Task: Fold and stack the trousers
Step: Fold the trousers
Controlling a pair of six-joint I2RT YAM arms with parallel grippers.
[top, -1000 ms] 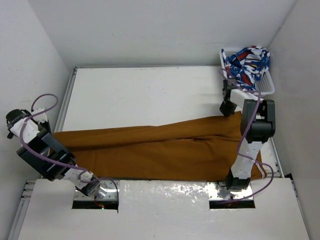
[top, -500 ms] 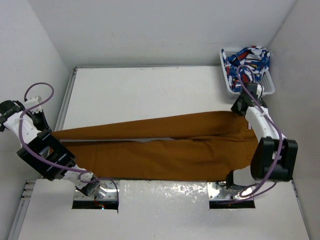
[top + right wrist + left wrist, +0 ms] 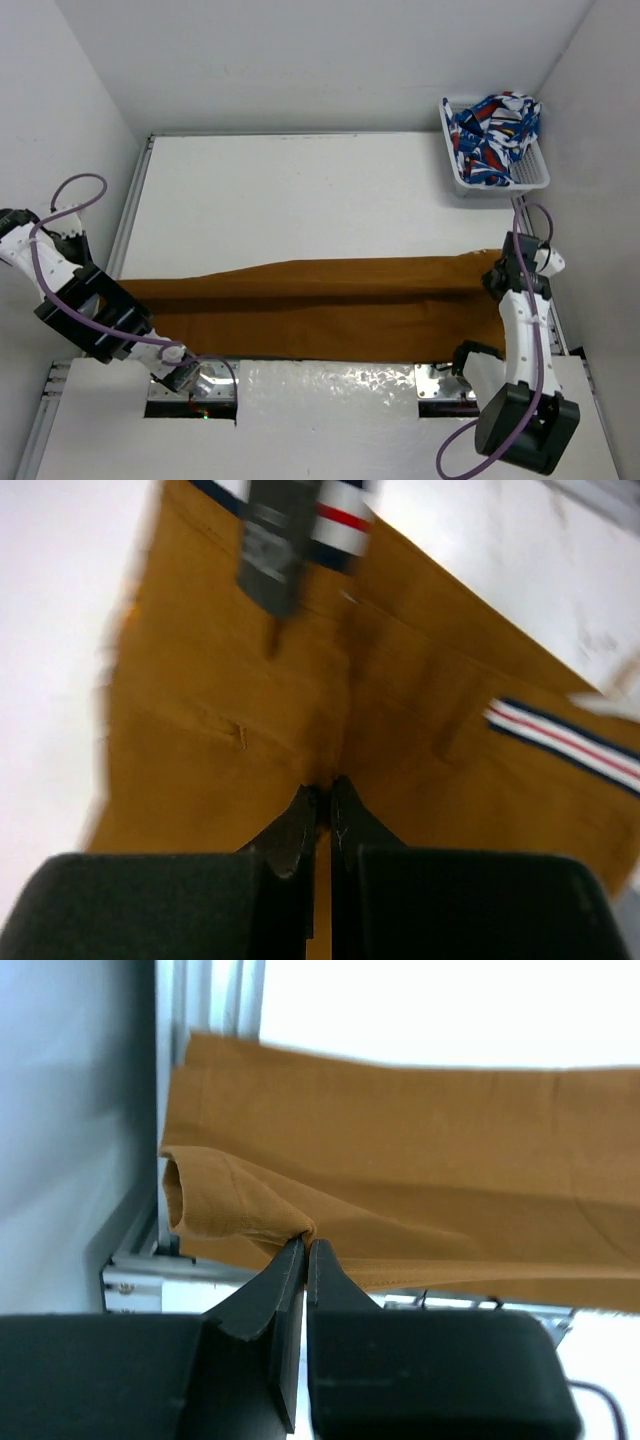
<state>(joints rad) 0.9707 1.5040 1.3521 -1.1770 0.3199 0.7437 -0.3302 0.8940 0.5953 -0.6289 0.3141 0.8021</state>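
The mustard trousers (image 3: 320,300) lie stretched left to right along the near part of the table, doubled lengthwise into a narrow band. My left gripper (image 3: 306,1243) is shut on a fold of cloth at the leg end (image 3: 240,1210), at the table's left edge; in the top view the arm hides its fingers. My right gripper (image 3: 500,276) is shut on the waist end at the right. In the right wrist view its fingertips (image 3: 325,785) pinch a crease of the trousers (image 3: 230,680), near a red-white-blue striped tape (image 3: 560,742).
A white basket (image 3: 535,178) holding the blue-red-white patterned cloth (image 3: 495,125) stands at the far right corner. Metal rails (image 3: 130,215) run along the table's left and right sides. White walls close in on three sides.
The right gripper has drawn the far edge of the trousers toward the near edge. The wide spread has become a narrow doubled band. The right arm swung from near the basket back toward me.
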